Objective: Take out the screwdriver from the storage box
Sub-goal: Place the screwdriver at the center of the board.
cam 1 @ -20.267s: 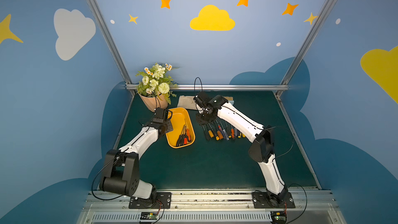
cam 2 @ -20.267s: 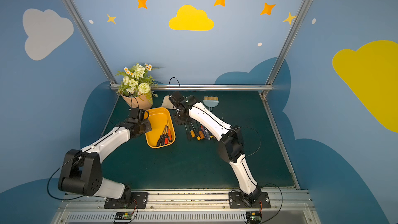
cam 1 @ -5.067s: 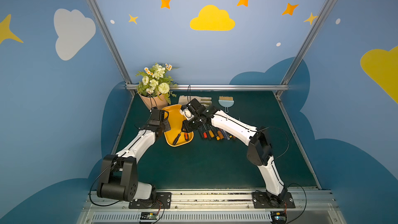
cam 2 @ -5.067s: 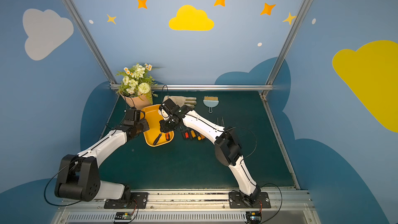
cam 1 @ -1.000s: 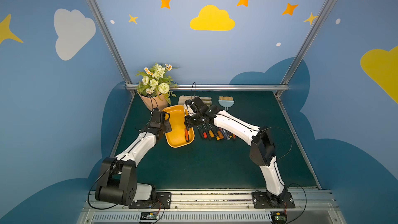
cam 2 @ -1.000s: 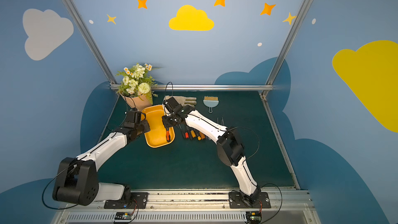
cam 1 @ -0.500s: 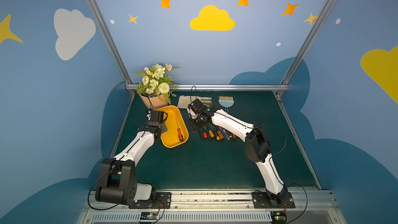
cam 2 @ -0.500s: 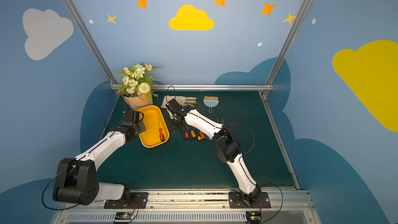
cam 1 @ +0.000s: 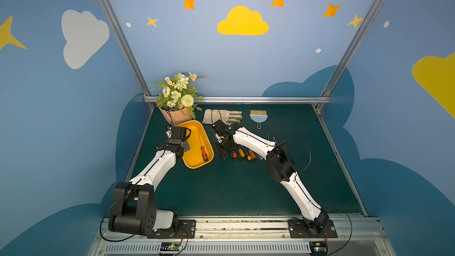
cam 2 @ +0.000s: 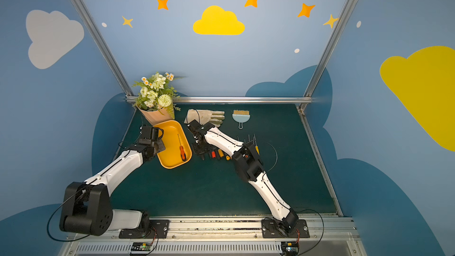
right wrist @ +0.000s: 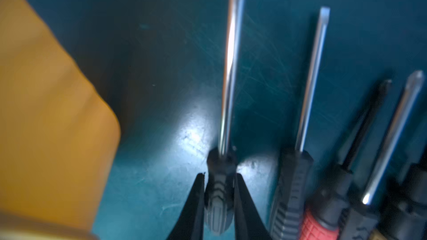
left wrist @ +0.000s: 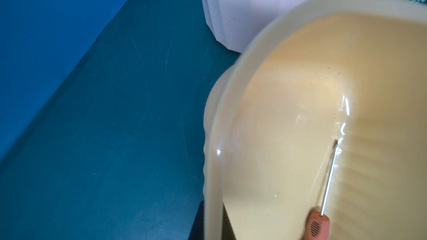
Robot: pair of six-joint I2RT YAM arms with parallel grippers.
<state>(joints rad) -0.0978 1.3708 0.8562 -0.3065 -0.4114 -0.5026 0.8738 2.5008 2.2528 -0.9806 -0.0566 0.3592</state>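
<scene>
Change: the right gripper (right wrist: 219, 177), over the storage box (cam 1: 195, 166) a second ago, now sits at the row of screwdrivers (cam 1: 242, 154) beside it, jaws narrow on a black-handled screwdriver (right wrist: 228, 88); one orange-handled screwdriver (cam 1: 203, 153) remains inside, so one pick is probably left, with the left gripper (cam 1: 184, 146) closed, apparently on the rim.

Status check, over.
Left gripper shut on yellow-orange plastic tub rim. Right gripper shut on black-handled screwdriver outside tub. Orange-handled screwdriver lies inside. Nothing over it.

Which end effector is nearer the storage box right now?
Left. The left end effector grips the rim of the storage box; the right end effector is off to its side over the mat, holding a black-handled screwdriver.
</scene>
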